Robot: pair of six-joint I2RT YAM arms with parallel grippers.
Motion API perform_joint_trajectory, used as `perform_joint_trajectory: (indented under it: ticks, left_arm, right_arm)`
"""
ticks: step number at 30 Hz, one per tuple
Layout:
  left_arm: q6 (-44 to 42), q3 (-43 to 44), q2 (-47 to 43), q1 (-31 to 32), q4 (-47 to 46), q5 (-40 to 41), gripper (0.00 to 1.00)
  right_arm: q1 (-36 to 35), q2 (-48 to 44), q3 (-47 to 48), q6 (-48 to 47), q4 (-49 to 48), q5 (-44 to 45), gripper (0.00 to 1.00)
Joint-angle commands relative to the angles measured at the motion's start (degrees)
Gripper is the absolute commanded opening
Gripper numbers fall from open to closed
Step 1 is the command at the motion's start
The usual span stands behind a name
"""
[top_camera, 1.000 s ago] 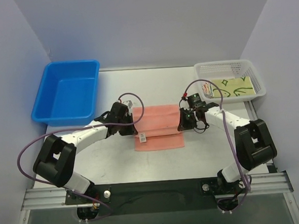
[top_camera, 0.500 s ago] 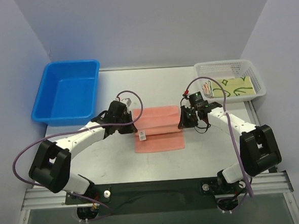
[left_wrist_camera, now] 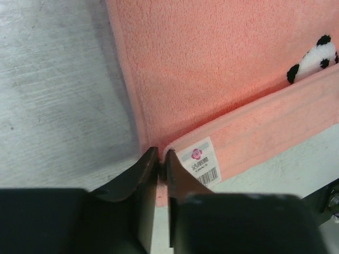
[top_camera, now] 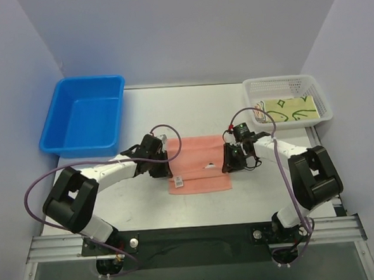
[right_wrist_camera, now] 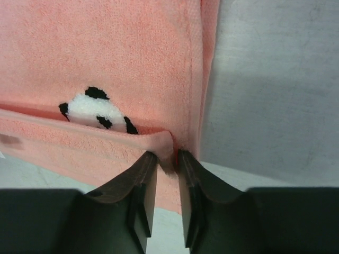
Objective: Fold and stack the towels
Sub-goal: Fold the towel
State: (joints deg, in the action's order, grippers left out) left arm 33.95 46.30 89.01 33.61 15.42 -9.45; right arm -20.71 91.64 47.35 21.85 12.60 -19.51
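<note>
Where the salmon-pink towel (top_camera: 198, 168) lies folded on the counter (top_camera: 146, 206), the left fingers (left_wrist_camera: 161, 161) are slightly open at its left edge, right beside the sewn-in label (left_wrist_camera: 201, 165). Across the cloth, the right fingers (right_wrist_camera: 167, 159) are slightly open at the folded layer at the opposite edge, with a panda patch (right_wrist_camera: 95, 112) (white with black ears) just beyond and to the left of their tips. Well beyond the right fingers sits a white basket (top_camera: 278, 79) holding a pale green towel (top_camera: 293, 108). A blue bin (top_camera: 82, 80) stands well beyond the left fingers.
</note>
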Motion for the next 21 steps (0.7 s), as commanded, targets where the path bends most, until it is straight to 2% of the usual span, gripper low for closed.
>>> perform_joint_trajectory:
  ticks: [1,7,11,13,15,21]
  left_arm:
    - [-0.73,-1.13,-5.68,0.05,4.18,2.07,0.28]
    - [-0.03,-6.12,-20.86,4.35,5.76,-1.97,0.52]
    - [2.51,-9.82,-27.64,5.68,6.2,-3.3,0.53]
    - [3.22,-10.01,-29.06,5.68,6.29,-1.37,0.6]
    - [3.22,-8.26,-28.37,5.51,6.55,2.41,0.71]
    - [-0.54,6.48,-15.65,4.98,6.73,8.83,0.7]
  right_arm:
    - [-0.12,-6.35,-2.35,-2.24,4.97,2.81,0.3]
    - [-5.03,-18.04,-6.74,-4.18,9.98,-0.53,0.36]
    - [-5.57,-23.42,-9.91,-2.6,11.39,-0.53,0.37]
    - [-5.48,-24.66,-9.21,-2.42,11.31,1.48,0.37]
    - [-5.66,-24.4,-6.42,-2.33,11.31,4.37,0.38]
    - [-5.48,-18.35,3.26,-1.11,10.25,11.24,0.35]
